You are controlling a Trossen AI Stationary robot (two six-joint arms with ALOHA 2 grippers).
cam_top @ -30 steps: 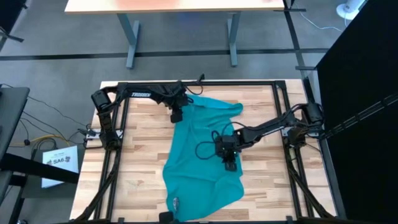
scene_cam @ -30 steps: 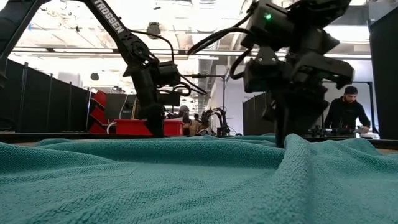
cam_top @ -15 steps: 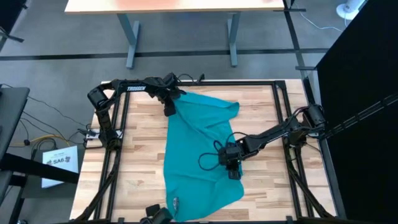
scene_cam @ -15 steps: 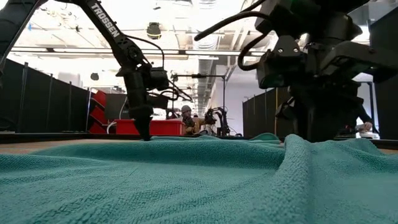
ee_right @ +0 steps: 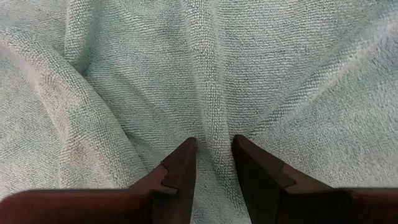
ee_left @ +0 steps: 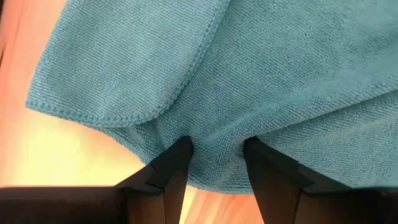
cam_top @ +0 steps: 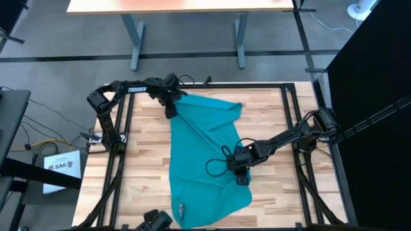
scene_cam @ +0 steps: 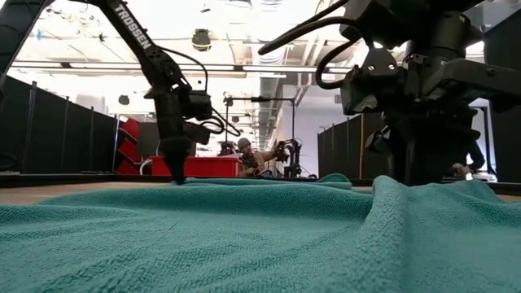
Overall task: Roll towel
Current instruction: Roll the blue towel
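The towel is spread lengthwise over the middle of the wooden table, reaching from the table's far edge almost to its near edge, with creases running along it. The left gripper is set at the towel's far left corner; in the left wrist view its fingers are seen pinched on a fold of the towel right by the hemmed corner, with bare wood beside it. The right gripper is placed on the towel's right edge, nearer the table's near side than the left gripper; in the right wrist view a raised ridge of the cloth is clamped between its fingers. In the low view the towel is seen lying flat across the foreground, lifted into a peak under the right gripper, while the left gripper is seen touching down at the towel's far side. A person is seen in the room behind the table.
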